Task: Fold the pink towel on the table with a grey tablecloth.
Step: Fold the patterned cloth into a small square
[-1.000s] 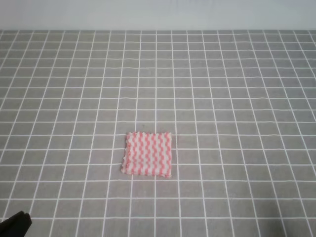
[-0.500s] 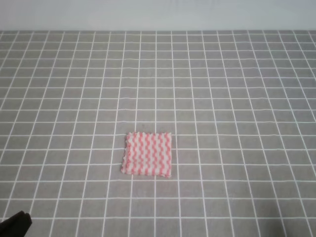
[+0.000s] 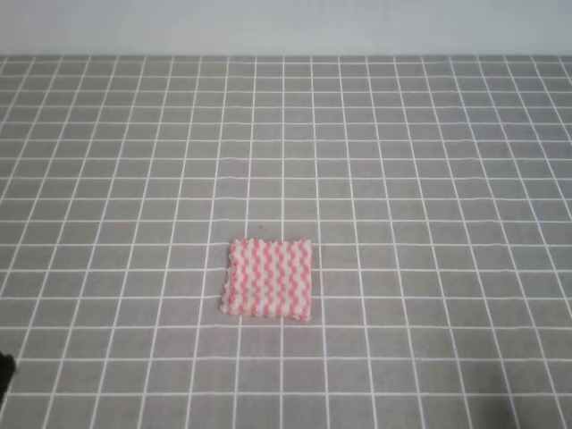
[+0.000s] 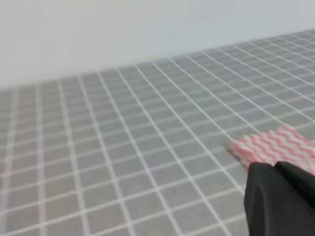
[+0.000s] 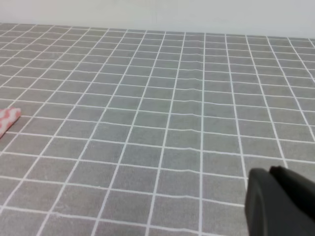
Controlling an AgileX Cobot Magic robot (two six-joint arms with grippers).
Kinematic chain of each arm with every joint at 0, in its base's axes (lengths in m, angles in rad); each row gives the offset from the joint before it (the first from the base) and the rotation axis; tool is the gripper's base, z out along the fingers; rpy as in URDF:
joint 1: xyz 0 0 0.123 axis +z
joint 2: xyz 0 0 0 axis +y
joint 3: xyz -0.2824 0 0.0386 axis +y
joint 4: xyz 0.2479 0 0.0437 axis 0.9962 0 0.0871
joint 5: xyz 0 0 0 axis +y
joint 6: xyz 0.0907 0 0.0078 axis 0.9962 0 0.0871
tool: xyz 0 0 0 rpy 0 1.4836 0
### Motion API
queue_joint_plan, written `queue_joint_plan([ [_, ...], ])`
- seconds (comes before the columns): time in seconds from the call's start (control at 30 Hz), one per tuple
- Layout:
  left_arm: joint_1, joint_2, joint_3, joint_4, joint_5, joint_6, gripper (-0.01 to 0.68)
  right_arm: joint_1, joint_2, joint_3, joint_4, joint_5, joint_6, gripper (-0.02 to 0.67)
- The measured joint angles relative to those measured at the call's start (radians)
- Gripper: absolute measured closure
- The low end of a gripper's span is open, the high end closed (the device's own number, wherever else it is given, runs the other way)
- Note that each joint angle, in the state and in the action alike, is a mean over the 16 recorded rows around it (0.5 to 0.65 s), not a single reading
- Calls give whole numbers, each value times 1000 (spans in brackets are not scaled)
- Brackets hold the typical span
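Only wrist views show each end effector (image 4: pixel 280 199) (image 5: pixel 278 201), state unclear; pink towel (image 3: pixel 267 278) flat.

Pink towel (image 3: pixel 267 278): thin woven cloth, matt. Tablecloth (image 3: pixel 402 179): grey matt fabric.

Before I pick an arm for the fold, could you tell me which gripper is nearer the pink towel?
Left. The left gripper has the pink towel just ahead; the right gripper sees only its corner far off.
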Motion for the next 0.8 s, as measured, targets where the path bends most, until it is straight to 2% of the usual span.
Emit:
queue_joint_plan([
  [0.23, 66, -39, 13, 119, 5, -119, 675, 0, 2, -7, 0, 1, 0, 665],
  [0.4, 109, -64, 43, 137, 29, -178, 675, 0, 2, -6, 0, -1, 0, 665],
  [0.8, 127, -76, 106, 99, 39, -188, 676, 0, 5, -10, 0, -1, 0, 664],
])
